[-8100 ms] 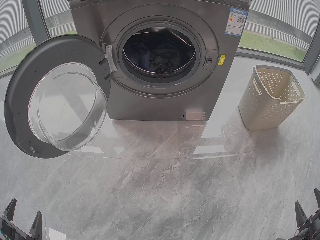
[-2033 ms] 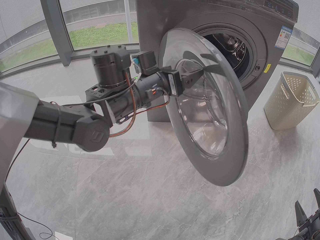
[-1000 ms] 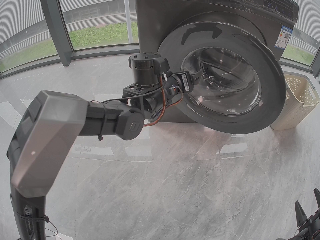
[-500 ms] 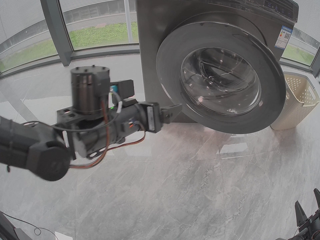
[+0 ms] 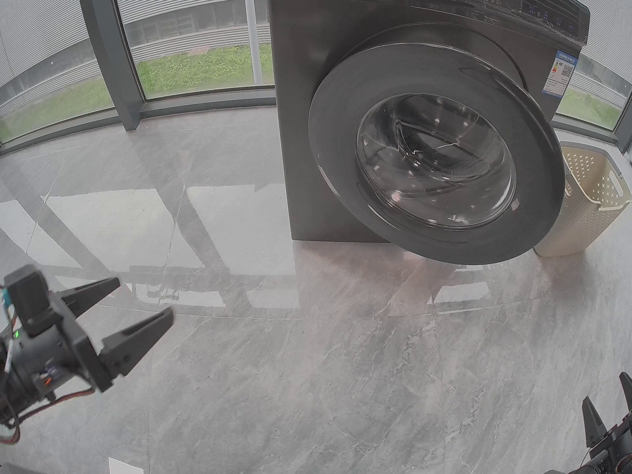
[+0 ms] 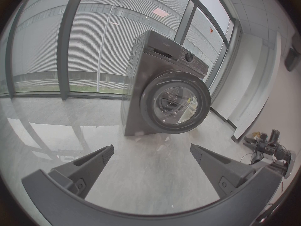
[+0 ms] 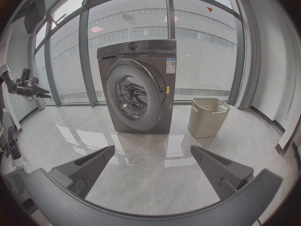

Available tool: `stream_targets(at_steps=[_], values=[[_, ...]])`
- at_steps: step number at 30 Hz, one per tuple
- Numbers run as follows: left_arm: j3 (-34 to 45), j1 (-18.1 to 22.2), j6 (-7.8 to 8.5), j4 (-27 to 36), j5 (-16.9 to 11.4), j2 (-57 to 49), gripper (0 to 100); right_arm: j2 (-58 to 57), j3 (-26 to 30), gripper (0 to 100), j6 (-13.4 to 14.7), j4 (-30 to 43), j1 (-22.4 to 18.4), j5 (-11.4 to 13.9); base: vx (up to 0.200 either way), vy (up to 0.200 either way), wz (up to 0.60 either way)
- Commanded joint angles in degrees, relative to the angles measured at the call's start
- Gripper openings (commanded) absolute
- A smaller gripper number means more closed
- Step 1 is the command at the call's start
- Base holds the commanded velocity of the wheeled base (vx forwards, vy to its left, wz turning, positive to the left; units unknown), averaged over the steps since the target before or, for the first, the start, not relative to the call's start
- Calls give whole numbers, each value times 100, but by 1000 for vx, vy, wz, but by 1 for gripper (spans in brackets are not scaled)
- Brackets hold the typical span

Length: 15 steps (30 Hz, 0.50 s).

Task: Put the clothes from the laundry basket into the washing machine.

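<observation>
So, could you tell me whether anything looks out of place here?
The washing machine's door stands slightly ajar rather than flush, a gap showing at its latch side. The laundry basket stands upright beside it.

The floor [image 5: 342,376] bears the washing machine [image 5: 309,100] and laundry basket [image 5: 588,213].

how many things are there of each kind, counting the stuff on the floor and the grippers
washing machine: 1
laundry basket: 1
grippers: 2, the left gripper and the right gripper, both open
total: 4
</observation>
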Motion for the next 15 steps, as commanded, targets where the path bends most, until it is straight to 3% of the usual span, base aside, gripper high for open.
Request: stream_targets(at_steps=[1,3,5,8,10,12,13,14,15], values=[[2252,1804,453,2062,-260,-4633,100,-49,92,100,-4,-1,1,2,0,0,0],[2243,2156,488,2493,-383,-5143,100,-49,92,100,-4,-1,1,2,0,0,0],[2225,2340,488,2519,-453,-5222,100,-40,92,100,-4,-1,1,2,0,0,0],[2252,2700,400,2449,-207,-5231,100,-49,92,100,-4,-1,1,2,0,0,0],[2243,3228,391,2458,-242,-5371,100,-40,92,100,-4,-1,1,2,0,0,0],[2252,3324,383,2423,-154,-5407,100,-40,92,100,-4,-1,1,2,0,0,0],[2252,3237,374,2396,30,-5407,100,-49,92,100,-4,-1,1,2,0,0,0],[2252,3237,374,2396,30,-5407,100,-49,92,100,-4,-1,1,2,0,0,0],[2252,3237,374,2396,593,-5407,100,-49,92,100,-4,-1,1,2,0,0,0]])
